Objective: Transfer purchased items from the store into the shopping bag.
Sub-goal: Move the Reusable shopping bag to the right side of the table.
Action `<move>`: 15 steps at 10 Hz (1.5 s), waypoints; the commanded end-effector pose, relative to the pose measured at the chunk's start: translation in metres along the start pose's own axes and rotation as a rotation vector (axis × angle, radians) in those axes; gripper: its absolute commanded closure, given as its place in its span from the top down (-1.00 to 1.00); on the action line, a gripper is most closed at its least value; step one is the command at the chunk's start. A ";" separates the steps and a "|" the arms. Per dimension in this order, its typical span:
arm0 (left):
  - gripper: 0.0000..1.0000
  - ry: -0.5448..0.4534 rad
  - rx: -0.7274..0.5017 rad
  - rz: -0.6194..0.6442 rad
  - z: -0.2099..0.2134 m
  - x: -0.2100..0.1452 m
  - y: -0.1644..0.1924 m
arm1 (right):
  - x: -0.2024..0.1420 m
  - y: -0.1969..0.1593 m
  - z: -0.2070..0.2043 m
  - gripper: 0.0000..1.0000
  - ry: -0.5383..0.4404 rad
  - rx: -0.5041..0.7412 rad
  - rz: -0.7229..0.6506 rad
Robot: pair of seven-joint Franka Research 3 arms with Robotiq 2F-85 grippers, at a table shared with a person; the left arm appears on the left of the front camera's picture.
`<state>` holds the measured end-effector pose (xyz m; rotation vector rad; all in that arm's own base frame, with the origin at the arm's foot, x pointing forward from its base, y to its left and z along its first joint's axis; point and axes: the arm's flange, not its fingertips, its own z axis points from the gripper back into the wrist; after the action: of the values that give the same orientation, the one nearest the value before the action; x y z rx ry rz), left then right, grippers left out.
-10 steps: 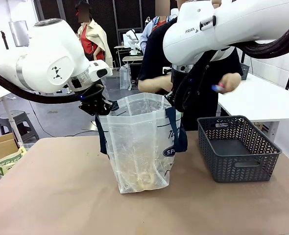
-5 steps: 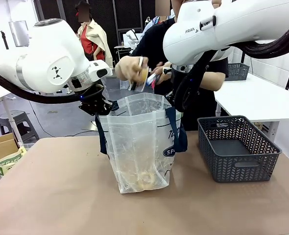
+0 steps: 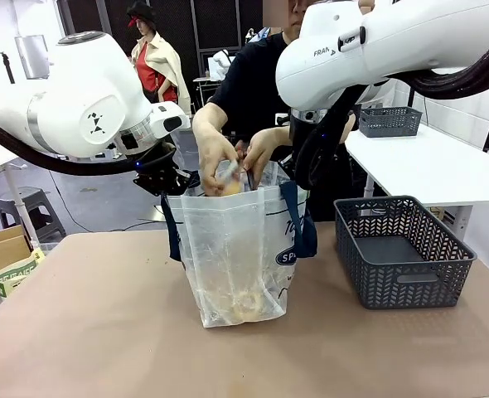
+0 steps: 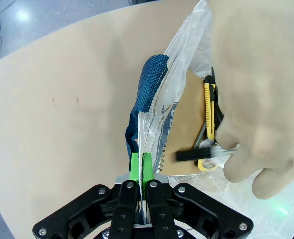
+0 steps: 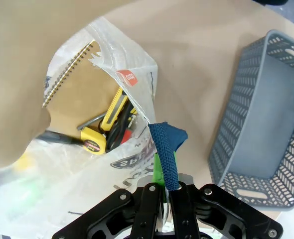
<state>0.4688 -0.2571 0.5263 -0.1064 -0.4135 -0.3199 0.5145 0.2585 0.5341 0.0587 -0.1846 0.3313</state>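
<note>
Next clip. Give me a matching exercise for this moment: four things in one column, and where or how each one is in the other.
Things:
1. left claw
2. basket
3. person's hands
4. notebook

Places or states:
A. lying inside the shopping bag
B. standing on the table, on the robot's right of the bag
C. shut on the bag's rim
D. at the bag's open mouth

Pairs: 1-C, 2-B, 3-D, 4-A

Tan tabletop (image 3: 87,332); white side table (image 3: 443,170) right; grey stool (image 3: 31,206) and cardboard box (image 3: 0,247) left; grey floor (image 3: 99,197); dark rear wall (image 3: 220,21).
</note>
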 end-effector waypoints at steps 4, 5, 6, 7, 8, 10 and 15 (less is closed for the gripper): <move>-1.00 -0.003 0.007 0.017 0.001 -0.001 0.001 | 0.000 -0.001 0.001 -1.00 -0.002 -0.001 -0.013; -1.00 -0.003 0.007 0.017 0.001 -0.001 0.001 | 0.000 -0.001 0.001 -1.00 -0.002 -0.001 -0.013; -1.00 -0.003 0.007 0.017 0.001 -0.001 0.001 | 0.000 -0.001 0.001 -1.00 -0.002 -0.001 -0.013; -1.00 -0.003 0.007 0.017 0.001 -0.001 0.001 | 0.000 -0.001 0.001 -1.00 -0.002 -0.001 -0.013; -1.00 -0.003 0.007 0.017 0.001 -0.001 0.001 | 0.000 -0.001 0.001 -1.00 -0.002 -0.001 -0.013; -1.00 -0.003 0.007 0.017 0.001 -0.001 0.001 | 0.000 -0.001 0.001 -1.00 -0.002 -0.001 -0.013; -1.00 -0.003 0.007 0.017 0.001 -0.001 0.001 | 0.000 -0.001 0.001 -1.00 -0.002 -0.001 -0.013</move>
<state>0.4688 -0.2571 0.5263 -0.1063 -0.4134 -0.3199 0.5145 0.2585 0.5341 0.0587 -0.1846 0.3313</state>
